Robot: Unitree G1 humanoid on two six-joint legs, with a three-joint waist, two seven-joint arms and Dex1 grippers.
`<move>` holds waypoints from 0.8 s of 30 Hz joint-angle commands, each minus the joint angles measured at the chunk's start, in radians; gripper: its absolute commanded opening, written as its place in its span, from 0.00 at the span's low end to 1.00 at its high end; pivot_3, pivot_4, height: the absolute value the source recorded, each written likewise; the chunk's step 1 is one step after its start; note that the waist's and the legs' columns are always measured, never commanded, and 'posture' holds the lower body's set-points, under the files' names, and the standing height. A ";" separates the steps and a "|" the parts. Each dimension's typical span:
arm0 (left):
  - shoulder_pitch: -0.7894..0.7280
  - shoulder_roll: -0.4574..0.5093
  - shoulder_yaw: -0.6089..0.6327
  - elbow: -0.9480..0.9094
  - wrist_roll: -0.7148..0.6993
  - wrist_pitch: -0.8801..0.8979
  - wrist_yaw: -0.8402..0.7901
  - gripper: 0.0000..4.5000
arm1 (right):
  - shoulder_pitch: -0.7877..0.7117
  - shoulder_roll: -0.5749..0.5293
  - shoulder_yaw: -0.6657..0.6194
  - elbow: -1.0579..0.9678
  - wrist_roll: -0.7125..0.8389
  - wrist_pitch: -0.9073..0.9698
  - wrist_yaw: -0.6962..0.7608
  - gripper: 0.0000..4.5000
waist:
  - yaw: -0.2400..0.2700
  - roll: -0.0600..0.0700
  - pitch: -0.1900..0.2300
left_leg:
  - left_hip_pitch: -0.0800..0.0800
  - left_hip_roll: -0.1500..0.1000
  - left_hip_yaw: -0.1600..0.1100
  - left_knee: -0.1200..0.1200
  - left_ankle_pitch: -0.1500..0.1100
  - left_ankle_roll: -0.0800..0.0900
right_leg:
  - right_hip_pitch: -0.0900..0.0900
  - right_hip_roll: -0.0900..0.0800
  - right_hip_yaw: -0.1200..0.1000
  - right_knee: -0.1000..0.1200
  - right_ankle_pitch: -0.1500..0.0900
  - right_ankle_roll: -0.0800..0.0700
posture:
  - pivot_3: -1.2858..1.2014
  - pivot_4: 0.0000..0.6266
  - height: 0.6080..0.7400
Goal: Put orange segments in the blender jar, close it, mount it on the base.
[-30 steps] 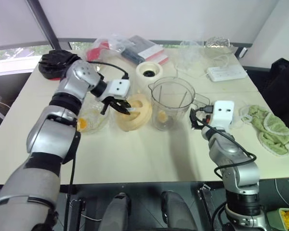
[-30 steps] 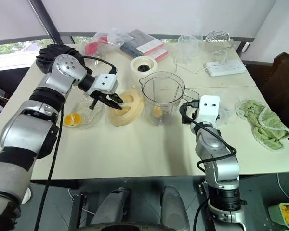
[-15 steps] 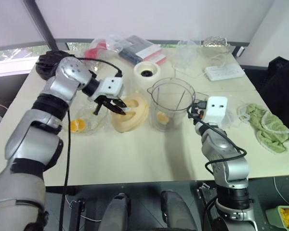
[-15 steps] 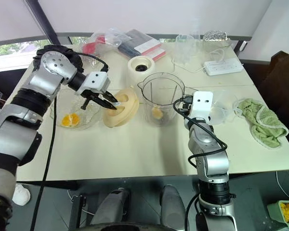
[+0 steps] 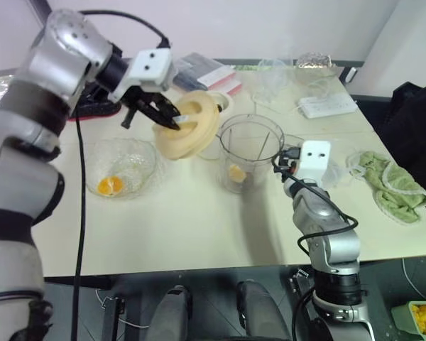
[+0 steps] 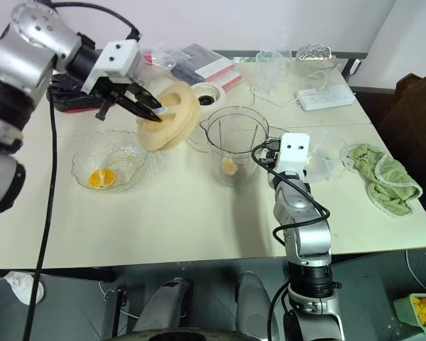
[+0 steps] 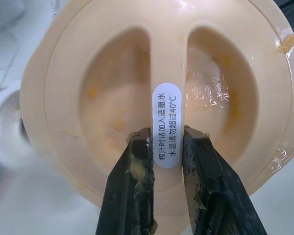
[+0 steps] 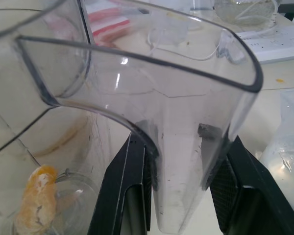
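Up and to the left of the blender jar [image 5: 252,153], the left gripper [image 7: 165,134] carries the cream lid [image 5: 188,128] clear of the table. Its jaws are clamped on the lid's central ridge, and the lid is tilted. At the jar's right side, the right gripper [image 8: 183,142] has its fingers closed around the clear handle [image 8: 186,122], steadying the jar. One orange segment [image 5: 236,172] lies at the jar's bottom, and another [image 5: 111,186] sits in the glass bowl [image 5: 143,162] well left of the jar. Closing looks to be the step in hand. Next, the lid needs levelling over the jar's mouth and pressing down, before the jar goes to the base [image 6: 207,92] just behind it.
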 commanded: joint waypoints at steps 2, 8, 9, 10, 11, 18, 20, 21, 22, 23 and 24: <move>-0.126 -0.131 0.023 0.201 0.112 -0.102 -0.004 0.06 | 0.003 0.030 0.001 -0.001 -0.026 -0.052 -0.010 0.21 | 0.000 0.000 0.000 | 0.000 0.000 0.000 0.000 0.000 0.000 | 0.000 0.000 0.000 0.000 0.000 0.000 | 0.52 0.24 1.00; -0.166 -0.270 0.103 0.338 0.287 -0.145 0.000 0.06 | 0.035 0.059 0.003 -0.030 -0.054 -0.061 -0.028 0.21 | -0.010 0.000 0.000 | 0.000 0.000 0.001 0.000 0.000 0.000 | -0.001 0.000 0.001 0.000 0.000 0.000 | 0.52 0.24 1.00; -0.170 -0.290 0.118 0.350 0.315 -0.142 0.015 0.06 | 0.044 0.064 0.002 -0.040 -0.056 -0.059 -0.032 0.21 | -0.012 0.000 0.000 | 0.000 0.000 0.001 0.000 0.000 0.000 | -0.001 0.000 0.001 0.000 0.000 0.000 | 0.52 0.24 1.00; -0.174 -0.310 0.133 0.360 0.341 -0.134 0.038 0.06 | 0.054 0.067 0.001 -0.051 -0.060 -0.058 -0.035 0.21 | -0.011 0.000 0.000 | 0.000 0.000 0.001 -0.001 0.000 0.000 | -0.001 0.000 0.001 0.000 0.000 0.000 | 0.52 0.24 1.00; -0.178 -0.327 0.147 0.368 0.367 -0.128 0.060 0.06 | 0.064 0.070 0.001 -0.061 -0.064 -0.056 -0.038 0.21 | -0.010 0.000 0.000 | 0.000 0.000 0.001 0.000 0.000 0.000 | -0.001 0.000 0.001 0.000 0.000 0.000 | 0.52 0.24 1.00; -0.191 -0.406 0.237 0.391 0.515 -0.114 0.213 0.06 | 0.109 0.092 0.001 -0.119 -0.091 -0.046 -0.068 0.21 | 0.004 0.000 0.000 | -0.001 -0.001 0.001 0.000 0.000 0.000 | -0.001 0.000 0.001 -0.001 -0.001 0.001 | 0.52 0.24 1.00; -0.196 -0.424 0.268 0.392 0.542 -0.113 0.246 0.06 | 0.123 0.094 -0.001 -0.137 -0.093 -0.043 -0.070 0.21 | 0.009 0.000 0.000 | -0.001 -0.001 0.001 0.000 0.000 0.000 | -0.001 0.000 0.001 -0.001 -0.001 0.001 | 0.52 0.24 1.00; -0.197 -0.428 0.282 0.393 0.553 -0.114 0.253 0.06 | 0.126 0.096 0.002 -0.142 -0.095 -0.042 -0.073 0.21 | 0.010 0.000 0.000 | -0.001 -0.001 0.000 0.000 0.000 0.000 | -0.001 -0.001 0.001 -0.001 -0.001 0.001 | 0.52 0.24 1.00; -0.197 -0.429 0.297 0.393 0.563 -0.114 0.255 0.06 | 0.128 0.100 0.009 -0.144 -0.099 -0.041 -0.076 0.21 | 0.011 0.000 0.000 | -0.001 -0.001 0.001 0.000 0.000 0.000 | -0.001 -0.001 0.001 -0.001 -0.001 0.001 | 0.52 0.24 1.00; -0.199 -0.432 0.311 0.393 0.571 -0.112 0.252 0.06 | 0.128 0.099 0.013 -0.146 -0.101 -0.039 -0.073 0.21 | 0.010 0.000 0.000 | -0.001 -0.001 0.000 0.000 0.000 0.000 | -0.001 -0.001 0.001 -0.002 -0.001 0.001 | 0.52 0.24 1.00; -0.201 -0.435 0.325 0.393 0.577 -0.111 0.247 0.06 | 0.126 0.097 0.019 -0.147 -0.100 -0.034 -0.065 0.21 | 0.009 0.000 0.000 | -0.001 -0.001 0.001 0.000 0.000 0.000 | -0.001 -0.001 0.001 -0.002 -0.001 0.001 | 0.52 0.24 1.00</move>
